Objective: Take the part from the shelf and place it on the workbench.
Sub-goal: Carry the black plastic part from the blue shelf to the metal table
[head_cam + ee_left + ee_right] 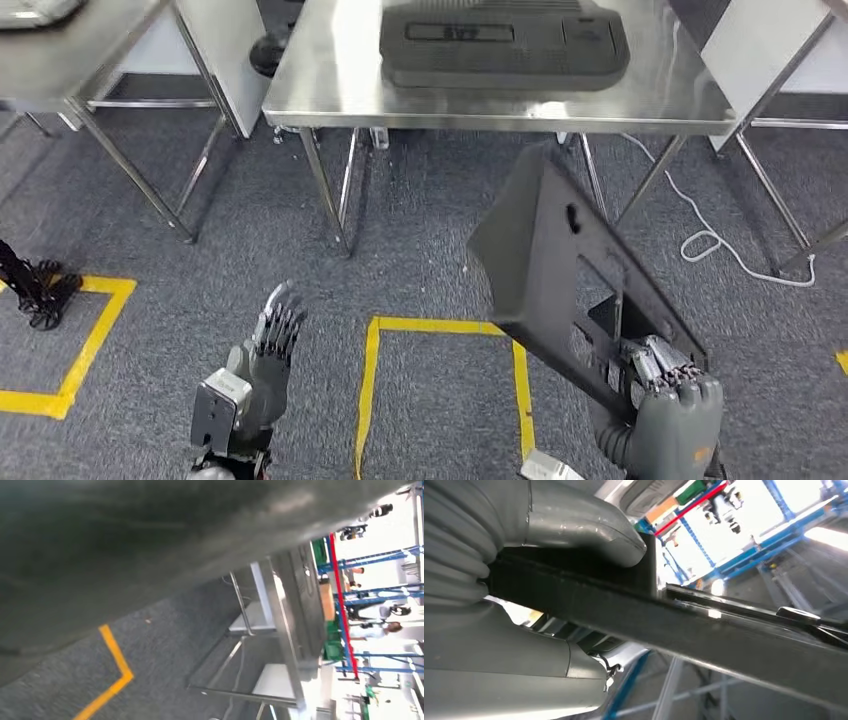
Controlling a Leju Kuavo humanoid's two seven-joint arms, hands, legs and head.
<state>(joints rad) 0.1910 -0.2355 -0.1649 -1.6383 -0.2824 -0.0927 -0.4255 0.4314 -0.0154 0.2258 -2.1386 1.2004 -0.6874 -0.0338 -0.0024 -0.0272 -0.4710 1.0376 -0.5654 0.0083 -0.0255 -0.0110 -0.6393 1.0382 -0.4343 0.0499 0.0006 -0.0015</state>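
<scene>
The right robot hand (668,385) grips a dark grey flat panel (560,265) by its lower end, fingers curled over the edge near a cut-out; the panel rises tilted up and to the left, in the air above the grey carpet floor (420,250), with its upper end just short of the near edge of the steel counter (330,80). In the right wrist view the thick grey thumb (589,527) presses on one face of the panel (704,630), which runs as a dark bar across the picture. On the counter, toward its far middle, lies another dark grey moulded part (505,45), flat on the surface. The left robot hand (268,345) is held low over the floor with its fingers straight and apart, holding nothing. Yellow tape lines (445,330) mark a box on the floor between the two hands, and a second yellow box lies at the left. A white cable (720,245) loops on the floor under the counter's right end. A second steel counter (70,60) stands at the left.
</scene>
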